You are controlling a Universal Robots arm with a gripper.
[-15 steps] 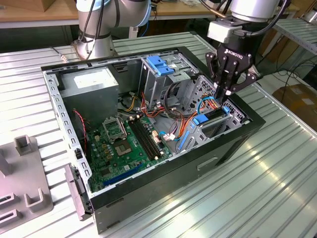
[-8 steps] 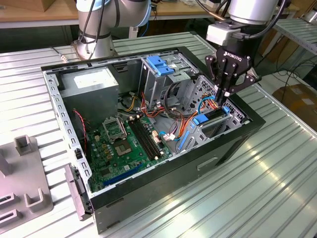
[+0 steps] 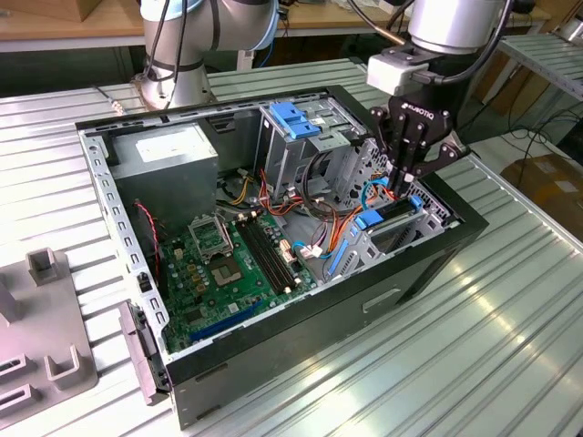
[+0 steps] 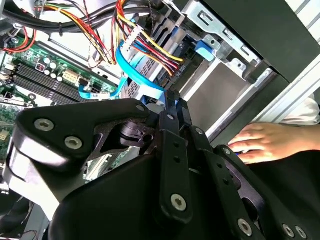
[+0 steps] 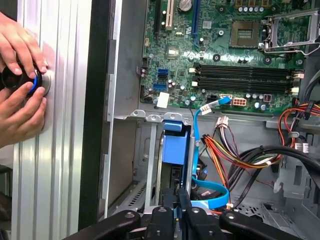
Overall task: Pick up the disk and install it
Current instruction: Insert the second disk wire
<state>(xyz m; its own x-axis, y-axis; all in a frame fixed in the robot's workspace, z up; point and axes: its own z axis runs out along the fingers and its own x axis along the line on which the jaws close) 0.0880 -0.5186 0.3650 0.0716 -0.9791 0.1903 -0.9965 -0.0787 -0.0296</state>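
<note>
Ribbed alu table [image 3: 510,309] | tool [image 3: 407,182] shut at blue-railed disk [image 3: 393,211]

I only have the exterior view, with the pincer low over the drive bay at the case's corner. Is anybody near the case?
Observer: Yes. In the first wrist view a person's hands hold a round black knob on the ribbed aluminium table, just outside the black computer case.
Operator: Where does the disk sit?
Observer: The silver-grey disk with blue plastic rails sits in the metal bay, in line with the pincer.
</note>
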